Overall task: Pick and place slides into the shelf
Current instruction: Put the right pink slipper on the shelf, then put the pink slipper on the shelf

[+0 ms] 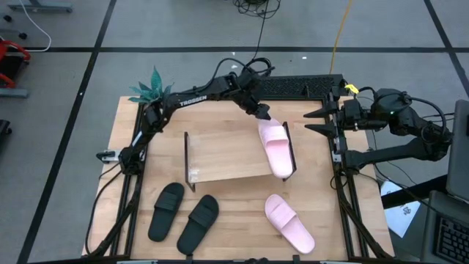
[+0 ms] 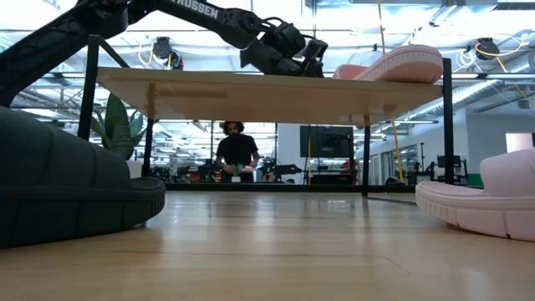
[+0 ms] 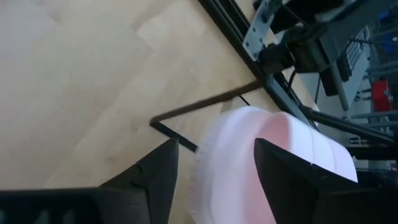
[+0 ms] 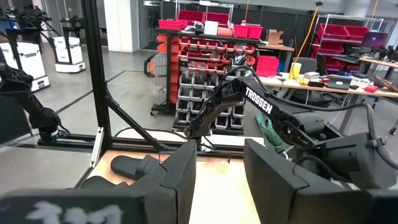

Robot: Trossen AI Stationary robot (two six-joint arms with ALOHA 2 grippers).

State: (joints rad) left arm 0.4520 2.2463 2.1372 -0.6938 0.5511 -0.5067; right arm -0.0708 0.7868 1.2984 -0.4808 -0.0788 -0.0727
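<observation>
A pale pink slide (image 1: 275,147) lies sole down on the shelf's (image 1: 220,158) wooden top board, along its right end frame. My left gripper (image 1: 262,114) reaches in from the far side and stands open at the slide's far end (image 3: 249,155), one finger on each side of it. A second pink slide (image 1: 289,222) rests on the table near the front right. Two black slides (image 1: 166,211) (image 1: 198,222) lie side by side at the front left. My right gripper (image 1: 314,121) waits open at the table's right far edge. My left gripper's fingers flank the far end of the pink slide (image 3: 211,155), slanting down from the far side. A gap shows between one finger (image 3: 158,177) and the slide. Whether the other finger (image 3: 283,180) touches it, I cannot tell. The slide lies flat on the shelf top.
A small green plant (image 1: 150,89) stands at the table's far left corner. A black bar-shaped thing (image 1: 300,86) lies along the far edge. In the low view a person (image 2: 236,150) stands in the room beyond. Bare tabletop shows between the black slides and the near pink slide.
</observation>
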